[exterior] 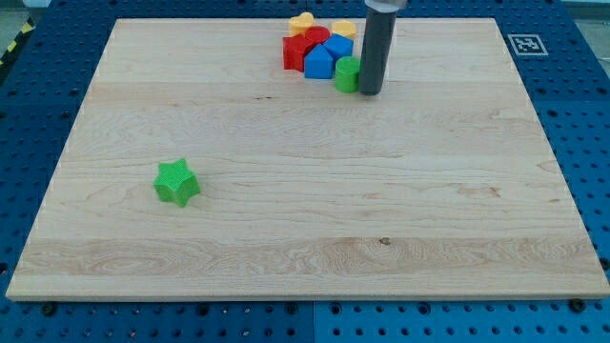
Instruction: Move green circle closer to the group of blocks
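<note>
No pincer here, only my tip [370,92], holding nothing, touching green circle [347,74] near counter [286,219] far edge, beside blue block [319,61]. Risk: pushing on scatters the cluster; green star [176,182] irrelevant.

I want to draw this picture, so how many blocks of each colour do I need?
Green: 2, the green star alone at the view's left, and the green circle touching my tip.
Red: 2, the red blocks.
Blue: 2, the blue blocks.
Yellow: 2, the yellow blocks, partly hidden at the back.
Total: 8 blocks, as far as the crowded group shows.
</note>
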Controlling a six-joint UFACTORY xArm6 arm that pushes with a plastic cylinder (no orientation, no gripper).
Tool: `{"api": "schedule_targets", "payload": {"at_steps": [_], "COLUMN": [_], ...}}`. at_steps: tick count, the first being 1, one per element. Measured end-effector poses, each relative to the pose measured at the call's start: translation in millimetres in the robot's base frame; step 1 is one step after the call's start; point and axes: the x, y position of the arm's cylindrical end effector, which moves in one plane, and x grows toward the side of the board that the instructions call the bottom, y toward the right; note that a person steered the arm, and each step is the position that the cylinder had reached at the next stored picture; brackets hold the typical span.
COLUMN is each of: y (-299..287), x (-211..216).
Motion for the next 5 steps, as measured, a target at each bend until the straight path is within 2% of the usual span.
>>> {"api": "schedule_targets", "payload": {"at_steps": [2,4,5], "y": [-6.1,-20.0,-110.7], "x": [-17.0,34.9,35.6]}}
